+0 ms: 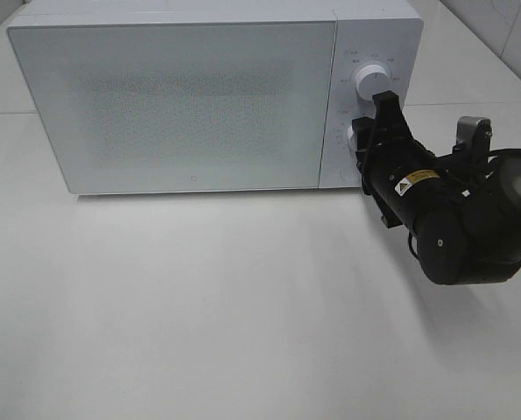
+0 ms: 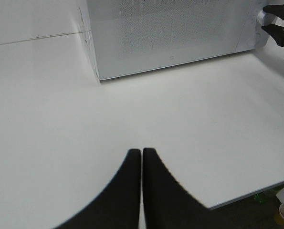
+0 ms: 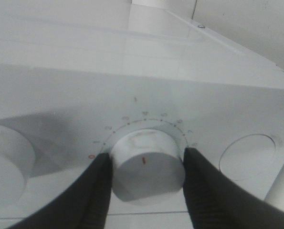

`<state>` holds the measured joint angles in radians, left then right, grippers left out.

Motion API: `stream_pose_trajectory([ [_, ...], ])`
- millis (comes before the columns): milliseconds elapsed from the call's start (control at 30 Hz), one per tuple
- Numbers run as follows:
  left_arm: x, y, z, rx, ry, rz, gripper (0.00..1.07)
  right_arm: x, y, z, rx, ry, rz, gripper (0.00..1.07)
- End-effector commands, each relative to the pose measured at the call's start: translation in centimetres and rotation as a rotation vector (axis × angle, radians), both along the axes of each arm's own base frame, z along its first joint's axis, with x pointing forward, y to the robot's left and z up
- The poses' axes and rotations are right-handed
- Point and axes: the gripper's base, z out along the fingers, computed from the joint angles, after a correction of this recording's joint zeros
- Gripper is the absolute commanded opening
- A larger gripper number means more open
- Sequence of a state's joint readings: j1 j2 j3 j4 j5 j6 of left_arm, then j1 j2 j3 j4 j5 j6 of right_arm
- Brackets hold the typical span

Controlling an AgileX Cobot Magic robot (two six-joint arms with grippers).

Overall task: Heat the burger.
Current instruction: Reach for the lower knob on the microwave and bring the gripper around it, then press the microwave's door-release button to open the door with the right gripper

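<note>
Burger isn't showing up in any view; I'm looking at a microwave [image 1: 181, 96] with its frosted door shut, so I can't tell where the burger is sitting.
I'm working the right gripper [image 1: 365, 144] at the control panel on the microwave's right end. Its fingers [image 3: 101, 191] are pinching the lower dial [image 3: 146, 176] from both sides and touching its rim, so it's grasping that dial. The upper dial [image 1: 366, 79] is sitting free just above it. The left gripper [image 2: 142, 155] is hanging over the white table [image 1: 199, 306] on the near side of the microwave, well apart from it, jaws pressed together and grasping nothing.
</note>
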<state>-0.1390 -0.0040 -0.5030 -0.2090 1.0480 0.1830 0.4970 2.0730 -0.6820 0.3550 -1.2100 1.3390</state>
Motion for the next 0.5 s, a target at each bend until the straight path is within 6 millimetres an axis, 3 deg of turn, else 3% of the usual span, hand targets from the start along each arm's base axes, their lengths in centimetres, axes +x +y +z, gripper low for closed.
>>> stream_pose_trajectory([
  [33, -0.26, -0.03, 0.00, -0.010, -0.026, -0.005, 0.00, 0.33, -0.32, 1.62, 0.017, -0.163, -0.043, 0.50],
  [100, -0.26, -0.03, 0.00, -0.010, -0.026, -0.005, 0.00, 0.35, -0.47, 1.60, 0.001, -0.164, -0.058, 0.66],
  [167, -0.26, -0.03, 0.00, -0.010, -0.026, -0.005, 0.00, 0.35, -0.47, 1.60, -0.010, -0.165, -0.057, 0.72],
  [500, -0.26, -0.03, 0.00, -0.010, -0.026, -0.005, 0.00, 0.20, 0.49, 1.76, -0.086, -0.200, 0.060, 0.74],
])
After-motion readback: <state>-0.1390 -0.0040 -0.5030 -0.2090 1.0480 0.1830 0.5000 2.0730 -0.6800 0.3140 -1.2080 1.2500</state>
